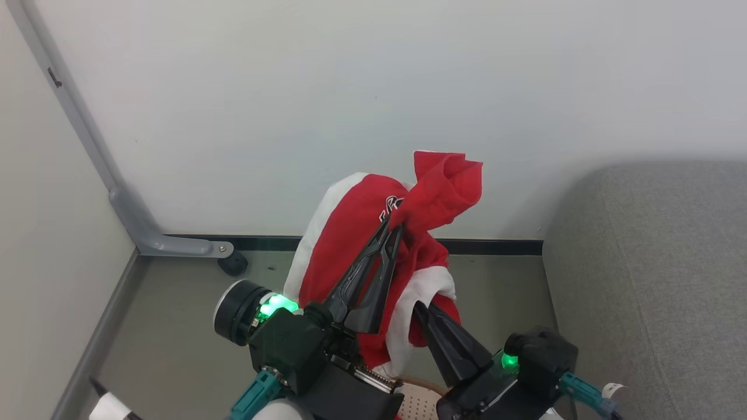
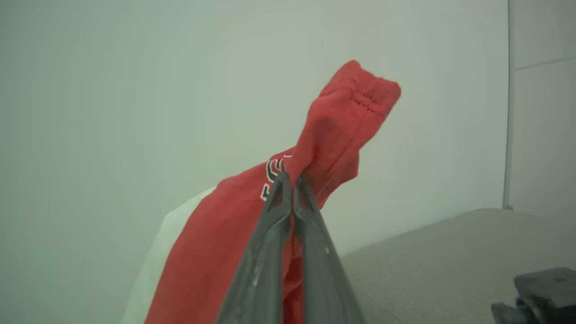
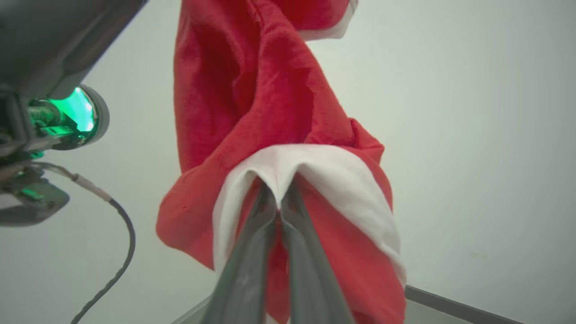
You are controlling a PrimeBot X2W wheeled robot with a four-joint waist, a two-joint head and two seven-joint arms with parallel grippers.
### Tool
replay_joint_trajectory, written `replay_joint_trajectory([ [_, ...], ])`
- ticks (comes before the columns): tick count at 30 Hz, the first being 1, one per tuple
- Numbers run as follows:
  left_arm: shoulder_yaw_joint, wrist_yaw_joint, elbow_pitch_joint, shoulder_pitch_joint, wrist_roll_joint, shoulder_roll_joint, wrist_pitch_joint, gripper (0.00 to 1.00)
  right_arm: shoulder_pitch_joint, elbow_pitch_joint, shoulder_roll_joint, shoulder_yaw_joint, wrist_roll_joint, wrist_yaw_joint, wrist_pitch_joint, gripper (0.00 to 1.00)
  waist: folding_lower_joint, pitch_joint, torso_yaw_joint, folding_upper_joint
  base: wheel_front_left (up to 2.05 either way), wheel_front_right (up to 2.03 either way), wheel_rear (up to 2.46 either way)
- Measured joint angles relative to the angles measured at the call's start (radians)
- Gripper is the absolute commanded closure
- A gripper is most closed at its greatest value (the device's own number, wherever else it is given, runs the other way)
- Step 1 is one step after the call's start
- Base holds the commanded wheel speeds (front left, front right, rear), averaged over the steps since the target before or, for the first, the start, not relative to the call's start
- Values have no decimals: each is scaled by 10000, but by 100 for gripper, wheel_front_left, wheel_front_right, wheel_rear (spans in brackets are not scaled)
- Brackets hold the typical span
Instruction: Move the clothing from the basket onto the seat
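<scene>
A red garment with white trim and black-and-white lettering, the clothing [image 1: 356, 233], hangs in the air in front of the wall. My left gripper [image 1: 393, 226] is shut on its red fabric beside the lettering; the left wrist view shows the clothing [image 2: 333, 130] bunched above that gripper [image 2: 288, 177]. Lower and to the right, my right gripper [image 1: 421, 308] is shut on the white trim band, seen draped over its tips [image 3: 279, 191] in the right wrist view. A bit of the cream basket [image 1: 417, 402] peeks out between my arms. The grey seat [image 1: 648, 280] lies to the right.
A white wall [image 1: 292, 105] stands close behind the garment, with a dark baseboard [image 1: 496, 246]. A grey metal frame leg [image 1: 134, 221] and a black caster [image 1: 233, 263] sit at the left corner. Grey floor [image 1: 175, 326] spreads below.
</scene>
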Motion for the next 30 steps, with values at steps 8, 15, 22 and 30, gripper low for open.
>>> replay_joint_trajectory([
  [8,-27,75,-360,319,144,182,178,0,-357,82,-140,-493,-6,-46,-71,100,0,84,-113,0,0,0,0],
  [15,-293,75,-493,726,144,347,451,0,-906,311,-589,-1172,-21,-186,-73,100,0,224,-331,0,0,0,0],
  [22,-593,75,-380,1359,414,652,765,0,-1430,577,-1208,-2038,-48,-368,-77,100,0,425,-571,0,0,0,0],
  [30,-683,81,98,1949,451,727,863,0,-1863,700,-2174,-3189,-46,-621,-79,100,0,799,-846,0,0,0,0],
])
